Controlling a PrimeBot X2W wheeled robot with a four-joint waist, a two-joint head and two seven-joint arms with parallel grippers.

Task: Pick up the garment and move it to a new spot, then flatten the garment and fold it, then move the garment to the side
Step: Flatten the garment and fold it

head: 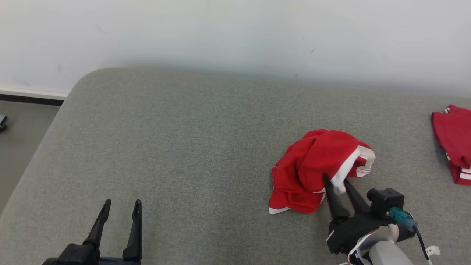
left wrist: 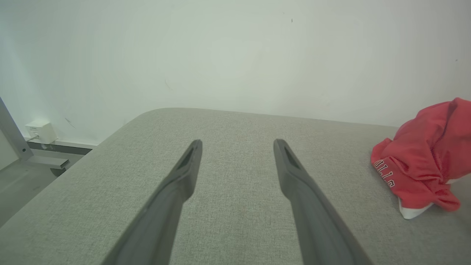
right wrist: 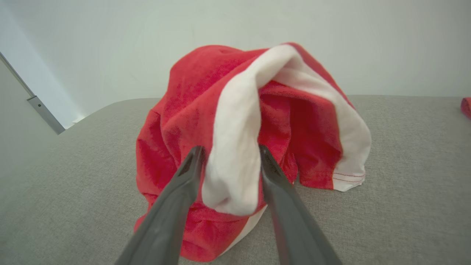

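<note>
On the grey bed (head: 184,147), the red garment's (head: 309,165) white band (right wrist: 235,147) sits between the right gripper's (head: 335,179) fingers (right wrist: 176,206); pinched or not, I cannot tell.

The garment (right wrist: 191,92) between the right claw's (right wrist: 230,148) matt, dark, plastic-looking fingers (right wrist: 173,206) is soft red cloth with a smooth white cloth band. Under the left claw (left wrist: 237,141), the tabletop (left wrist: 235,221) is covered in coarse, matt grey woven fabric.

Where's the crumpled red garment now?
In the head view the crumpled red garment lies right of centre on the grey cushion, its white band between the fingers of the right gripper.
</note>
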